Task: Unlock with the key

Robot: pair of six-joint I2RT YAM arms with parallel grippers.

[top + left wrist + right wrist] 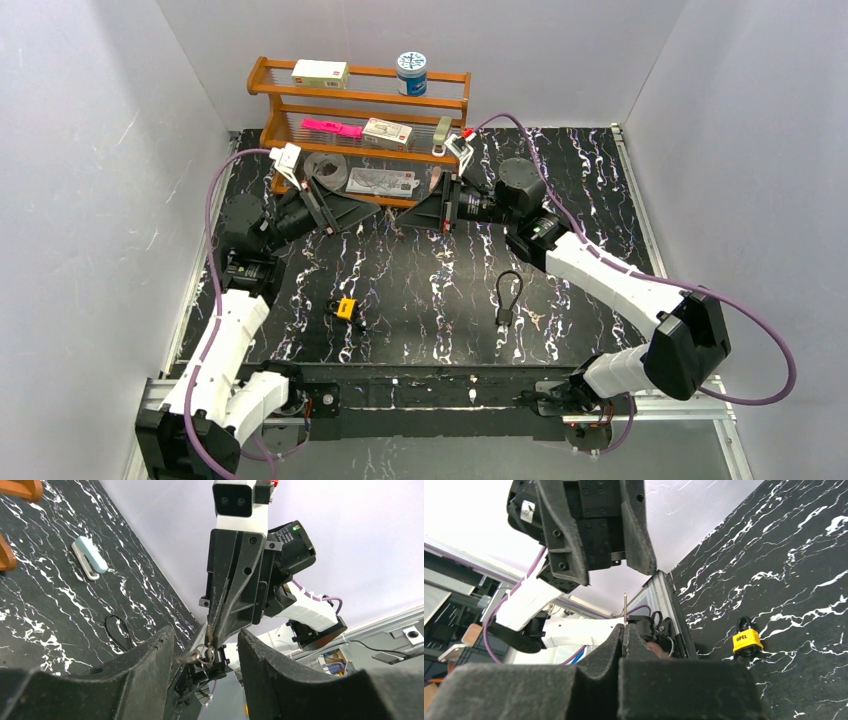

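The thin metal key (625, 607) shows only edge-on, a sliver pinched in my closed right gripper (625, 628); my left gripper (206, 632) gapes, holding nothing.

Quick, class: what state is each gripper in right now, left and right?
Left gripper: open, holding nothing.
Right gripper: closed on the key.

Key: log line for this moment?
right gripper: shut on key | left gripper: open, gap facing key | padlock: on table, not held
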